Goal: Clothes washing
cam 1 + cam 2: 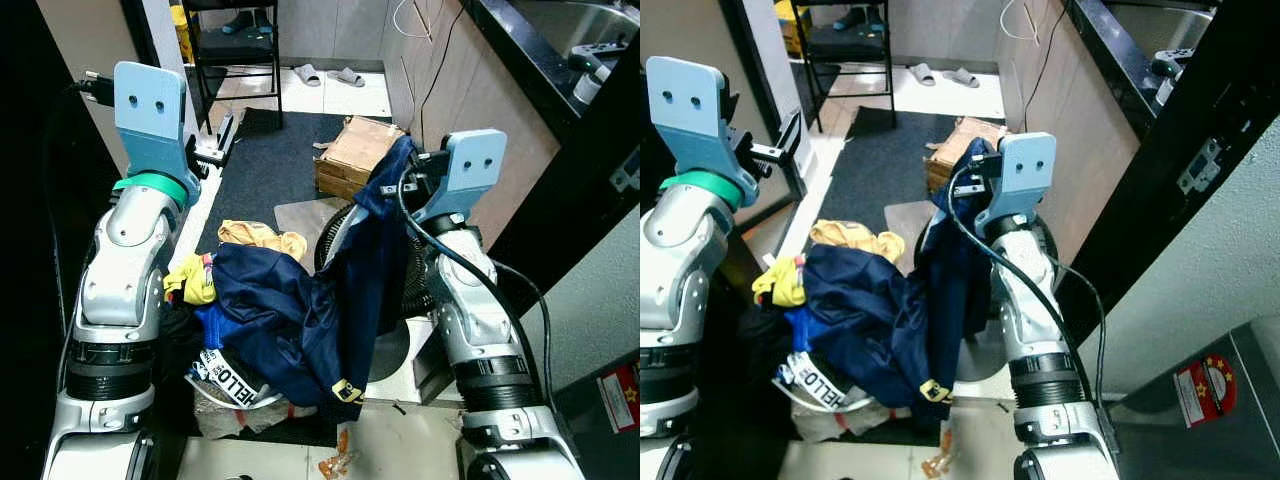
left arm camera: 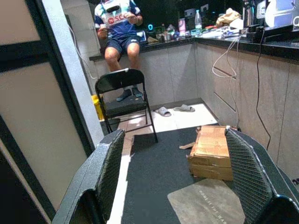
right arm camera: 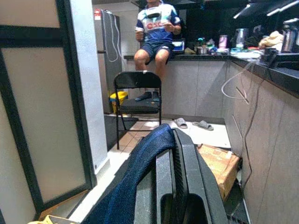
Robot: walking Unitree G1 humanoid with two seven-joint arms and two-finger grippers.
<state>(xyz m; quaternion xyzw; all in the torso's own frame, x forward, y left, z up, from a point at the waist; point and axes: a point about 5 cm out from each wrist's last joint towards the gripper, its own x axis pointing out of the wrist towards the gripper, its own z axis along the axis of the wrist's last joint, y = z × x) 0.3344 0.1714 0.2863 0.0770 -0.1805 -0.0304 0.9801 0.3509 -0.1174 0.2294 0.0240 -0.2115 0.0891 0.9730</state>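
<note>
Your right gripper [image 3: 180,186] is pinching the navy jacket [image 1: 300,310] — lifted above the clothes pile [image 1: 235,300]; your left gripper [image 2: 187,172] is raised, fingers spread.

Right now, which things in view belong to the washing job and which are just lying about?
Job:
right gripper, shut on the navy garment
left gripper, open, raised
clothes pile: yellow and tan pieces

Lying about:
cardboard box
folding chair
slippers
black fan
</note>
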